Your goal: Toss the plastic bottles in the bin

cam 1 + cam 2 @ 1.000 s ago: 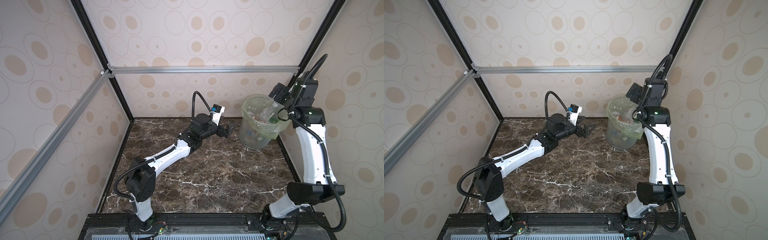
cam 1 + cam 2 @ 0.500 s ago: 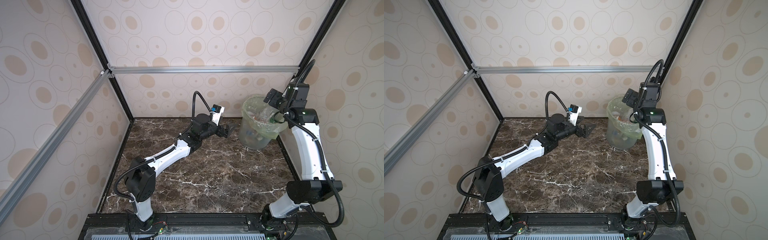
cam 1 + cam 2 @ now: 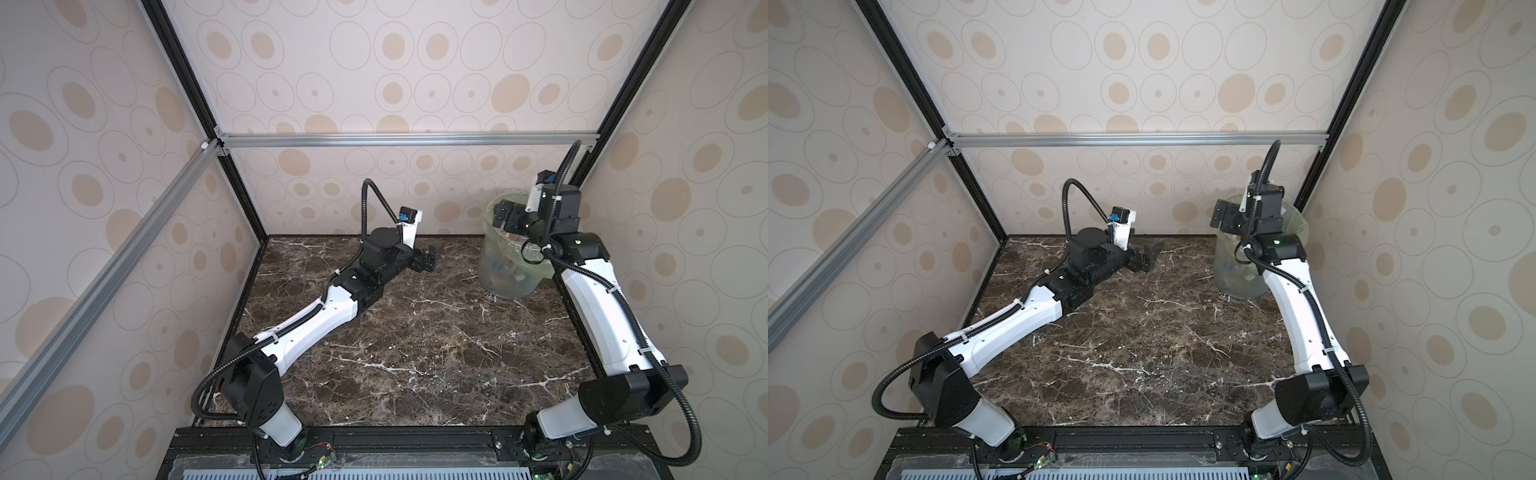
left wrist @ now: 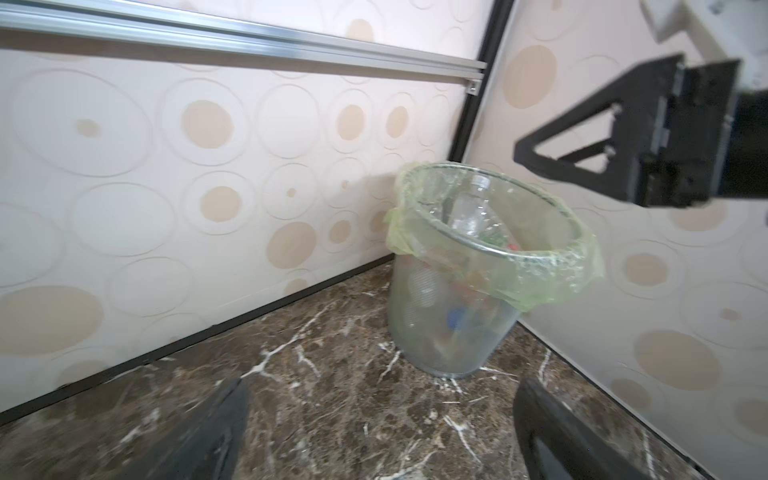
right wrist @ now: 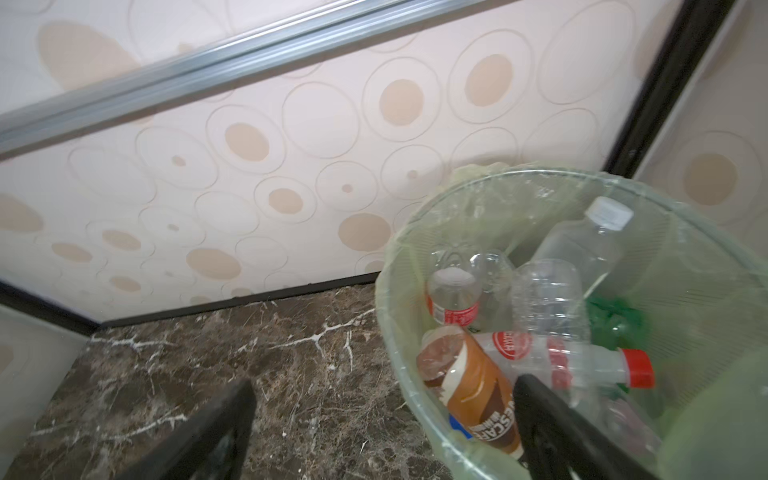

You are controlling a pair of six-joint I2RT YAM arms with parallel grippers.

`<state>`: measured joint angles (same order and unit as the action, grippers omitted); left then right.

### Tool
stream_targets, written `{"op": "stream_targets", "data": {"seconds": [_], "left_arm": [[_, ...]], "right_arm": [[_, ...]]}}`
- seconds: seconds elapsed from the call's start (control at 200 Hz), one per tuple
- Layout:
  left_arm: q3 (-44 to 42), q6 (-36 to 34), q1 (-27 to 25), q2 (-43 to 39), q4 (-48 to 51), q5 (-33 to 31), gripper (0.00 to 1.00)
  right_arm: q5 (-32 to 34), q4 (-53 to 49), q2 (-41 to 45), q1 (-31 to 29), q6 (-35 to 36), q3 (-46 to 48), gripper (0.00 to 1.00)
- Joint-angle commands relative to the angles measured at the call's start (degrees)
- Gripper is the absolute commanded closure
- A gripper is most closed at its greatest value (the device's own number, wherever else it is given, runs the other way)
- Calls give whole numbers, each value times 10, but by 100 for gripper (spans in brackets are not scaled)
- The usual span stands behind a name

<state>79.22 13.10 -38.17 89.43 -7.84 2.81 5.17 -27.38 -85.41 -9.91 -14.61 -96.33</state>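
Note:
The bin [image 3: 505,286] [image 3: 1229,282], lined with a pale green bag, stands in the back right corner. Several plastic bottles lie inside it: a brown-labelled one [image 5: 473,390], a clear one with a red cap [image 5: 582,365], a red-labelled one [image 5: 453,299] and a white-capped one [image 5: 582,245]. My right gripper [image 3: 500,214] [image 3: 1219,214] [image 5: 382,395] hangs open and empty over the bin's left rim. My left gripper [image 3: 432,257] [image 3: 1152,255] [image 4: 380,399] is open and empty, high over the table, left of the bin [image 4: 453,332].
Patterned walls close in the dark marble table [image 3: 415,332] on three sides. A black corner post [image 3: 582,166] rises right behind the bin. In the left wrist view, a right gripper finger [image 4: 552,153] shows above the bin.
My right gripper has swung left and lower, from over the bin's right side to above its left rim. The left arm has moved left, away from the bin.

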Motion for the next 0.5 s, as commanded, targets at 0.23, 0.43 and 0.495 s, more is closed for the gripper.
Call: {"op": "stream_targets", "data": {"seconds": [0.23, 0.43, 0.495], "left_arm": [[-188, 34, 142, -164, -27, -161, 1], [-330, 30, 194, -245, -78, -374, 1], [-393, 5, 210, -267, -131, -406, 1]], "right_arm": [[-12, 111, 27, -56, 19, 182, 0], [37, 182, 38, -58, 29, 323, 0], [66, 196, 43, -58, 41, 357, 0]]}}
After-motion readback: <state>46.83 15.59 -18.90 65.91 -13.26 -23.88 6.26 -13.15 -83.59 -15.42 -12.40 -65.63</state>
